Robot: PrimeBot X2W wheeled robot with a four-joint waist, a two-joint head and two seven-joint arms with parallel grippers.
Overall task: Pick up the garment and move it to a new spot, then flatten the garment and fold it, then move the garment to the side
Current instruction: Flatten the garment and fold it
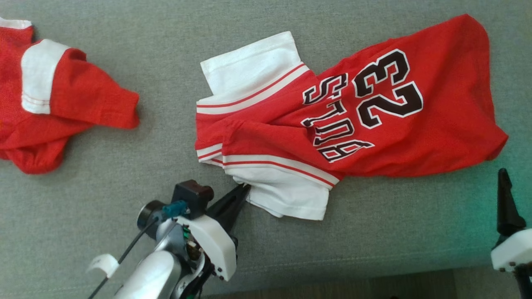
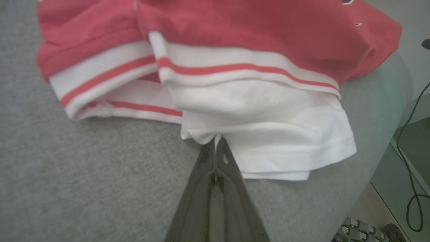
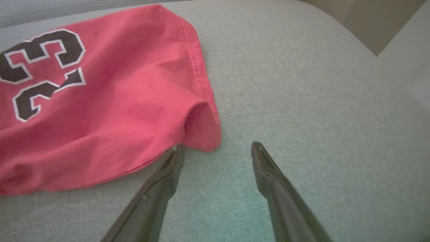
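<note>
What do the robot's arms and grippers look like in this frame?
Left gripper: two long dark tapering fingers on a white wrist housing, with a black camera block, teal connector and thin black cable; pale glossy forearm. Right gripper: matching dark pointed fingers, white housing.

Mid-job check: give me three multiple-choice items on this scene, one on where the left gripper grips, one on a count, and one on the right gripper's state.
1. Where on the red jersey with white sleeves does the left gripper grip?
A. the near white sleeve's edge
B. the black number
C. the red hem

2. How many red-and-white garments lie on the grey fabric cushion?
A. one
B. two
C. three

3. The right gripper is:
A. shut on the hem
B. open
C. shut and empty

Answers:
1 A: in the left wrist view it is shut on white cloth.
2 B: a second red-and-white garment lies at the left of the head view.
3 B: its jaws stand apart beside the jersey's red corner.
</note>
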